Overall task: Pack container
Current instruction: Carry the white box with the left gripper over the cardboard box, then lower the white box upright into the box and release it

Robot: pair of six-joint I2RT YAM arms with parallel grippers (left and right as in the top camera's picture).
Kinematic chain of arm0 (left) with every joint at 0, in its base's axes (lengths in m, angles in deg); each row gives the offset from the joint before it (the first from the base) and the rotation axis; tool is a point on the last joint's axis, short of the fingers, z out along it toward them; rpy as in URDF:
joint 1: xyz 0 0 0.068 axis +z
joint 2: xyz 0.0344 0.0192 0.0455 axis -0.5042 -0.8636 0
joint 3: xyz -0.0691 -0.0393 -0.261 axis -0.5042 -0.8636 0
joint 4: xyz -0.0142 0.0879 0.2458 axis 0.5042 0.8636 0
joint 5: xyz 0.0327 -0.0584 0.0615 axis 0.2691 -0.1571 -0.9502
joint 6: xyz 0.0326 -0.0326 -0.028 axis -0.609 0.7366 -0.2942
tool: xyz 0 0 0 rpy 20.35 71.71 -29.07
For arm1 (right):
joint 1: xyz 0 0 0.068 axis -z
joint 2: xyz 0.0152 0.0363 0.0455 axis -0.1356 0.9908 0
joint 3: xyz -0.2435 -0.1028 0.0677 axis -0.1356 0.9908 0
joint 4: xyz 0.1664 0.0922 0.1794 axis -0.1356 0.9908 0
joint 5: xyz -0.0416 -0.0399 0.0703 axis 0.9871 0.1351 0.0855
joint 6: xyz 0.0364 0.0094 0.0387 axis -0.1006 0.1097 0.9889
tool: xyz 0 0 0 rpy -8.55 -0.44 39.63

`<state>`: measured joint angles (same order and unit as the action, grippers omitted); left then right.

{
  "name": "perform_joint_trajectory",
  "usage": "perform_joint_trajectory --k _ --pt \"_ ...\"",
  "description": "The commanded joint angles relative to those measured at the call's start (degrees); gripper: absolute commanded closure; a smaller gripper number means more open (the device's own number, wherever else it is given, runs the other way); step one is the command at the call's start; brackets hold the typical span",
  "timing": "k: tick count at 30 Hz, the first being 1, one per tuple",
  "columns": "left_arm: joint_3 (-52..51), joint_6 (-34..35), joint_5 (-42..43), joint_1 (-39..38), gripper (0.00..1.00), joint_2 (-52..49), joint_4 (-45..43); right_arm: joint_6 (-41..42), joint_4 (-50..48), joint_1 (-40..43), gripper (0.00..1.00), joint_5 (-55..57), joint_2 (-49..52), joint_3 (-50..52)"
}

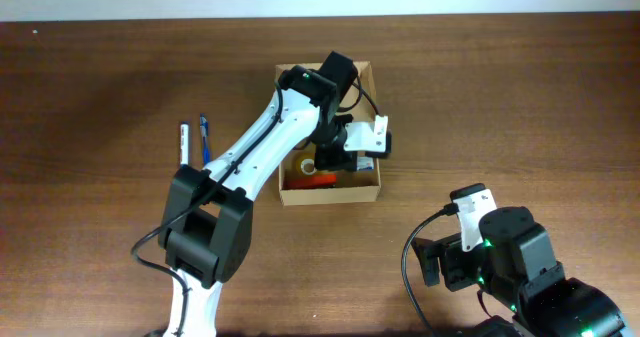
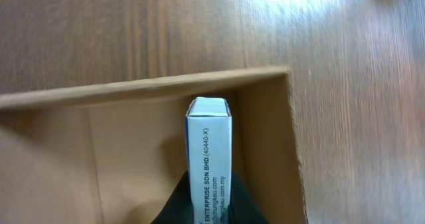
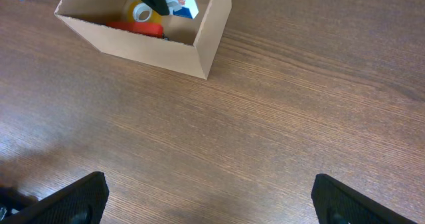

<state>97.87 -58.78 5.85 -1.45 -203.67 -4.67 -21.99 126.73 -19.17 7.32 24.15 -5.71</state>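
Left pincer [image 2: 207, 203] was clenched on a narrow white printed cardboard carton [image 2: 208, 151], with dark fingers [image 2: 174, 209] pressing on either side of it. It held the carton down inside an inner corner of the container.

Farthest left on the dark brown wooden surface [image 1: 90, 87] lay two slim pens side by side, a white-barrelled pen [image 1: 184, 143] and a blue pen [image 1: 204, 134] just beside it, both well apart from everything else.

Near the middle stood the tan-brown rectangular cardboard container [image 1: 330, 195], open at the top, with the white left arm [image 1: 250, 142] slanting across the surface and over its rim. Inside it, towards the near wall, sat a small yellowish roll of clear tape [image 1: 308, 165]. Touching the roll lay a flat orange-red item [image 1: 320, 179], possibly a packet, though the view was too small to tell. The held carton stood to the right of both, close to the right-hand wall.

At the lower right, well apart from the container, the right pincer [image 3: 209, 191] hung above bare wood with its black fingers [image 3: 80, 197] spread wide and nothing between them.
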Motion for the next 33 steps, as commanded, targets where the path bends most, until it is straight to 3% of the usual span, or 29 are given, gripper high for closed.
perform_joint_trajectory --k 1,6,19,22,29,33 --pt "0.13 16.98 0.44 -0.22 0.98 -0.52 -1.79 -0.26 -0.13 -0.35 0.01 -0.31 -0.02 0.17" --pt "0.13 41.09 0.39 -0.26 0.98 -0.52 -5.86 -0.26 -0.15 -0.35 0.01 -0.31 -0.02 0.17" --pt "0.15 81.46 -8.39 -1.31 0.98 -0.52 -4.07 -0.26 -0.13 -0.35 0.01 -0.31 -0.02 0.17" --pt "0.15 87.71 -12.09 -2.60 0.98 -0.50 -2.86 -0.26 -0.13 -0.35 0.01 -0.31 -0.02 0.17" --pt "0.15 90.38 -15.98 -7.13 0.98 -0.50 -2.45 -0.26 -0.13 -0.35 0.01 -0.31 -0.02 0.17" --pt "0.15 96.24 -21.24 -9.35 0.98 -0.50 -1.77 -0.26 -0.13 -0.35 0.01 -0.31 -0.02 0.17"
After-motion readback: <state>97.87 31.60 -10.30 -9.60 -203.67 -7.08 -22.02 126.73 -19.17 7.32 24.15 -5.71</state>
